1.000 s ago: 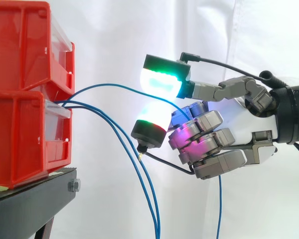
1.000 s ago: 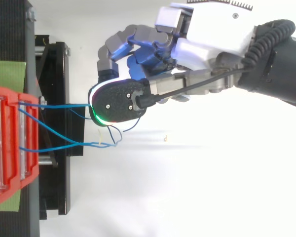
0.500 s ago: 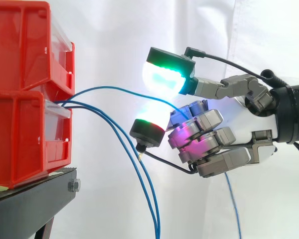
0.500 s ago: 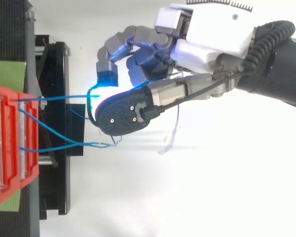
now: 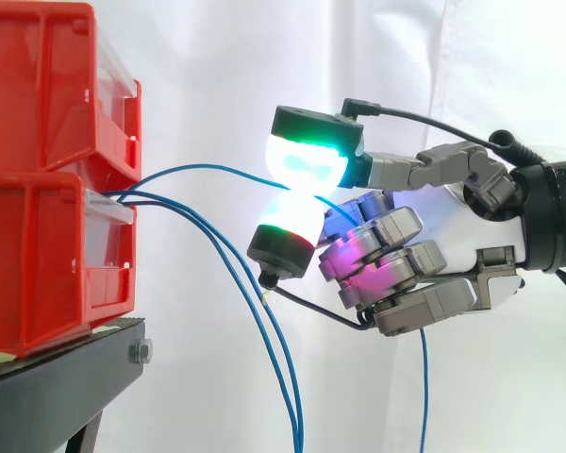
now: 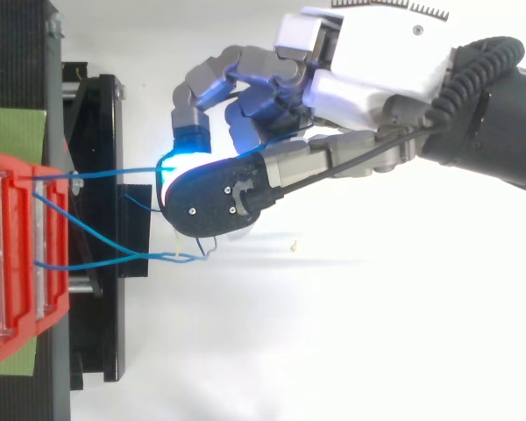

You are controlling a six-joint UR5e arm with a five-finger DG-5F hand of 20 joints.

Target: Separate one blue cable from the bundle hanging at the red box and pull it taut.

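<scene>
Two red bins are stacked on a black stand at the left. Three blue cables leave the front of the lower bin. One blue cable arcs rightward and up into my hand, where it runs between the green-glowing thumb pad above and a white-glowing finger pad below. Its tail hangs down behind the curled fingers. The other two cables droop down, apart from the hand. From above, the held cable runs nearly straight from the bin to the hand.
The black stand carries the bins, with a bolt at its front corner. A green strip lies on the stand beside the bins. A white curtain hangs behind. The arm enters from the right.
Half a second ago the thumb pad was lifted slightly and the cable's tail swung right; now the thumb is back down on the cable and the tail hangs straight again.
</scene>
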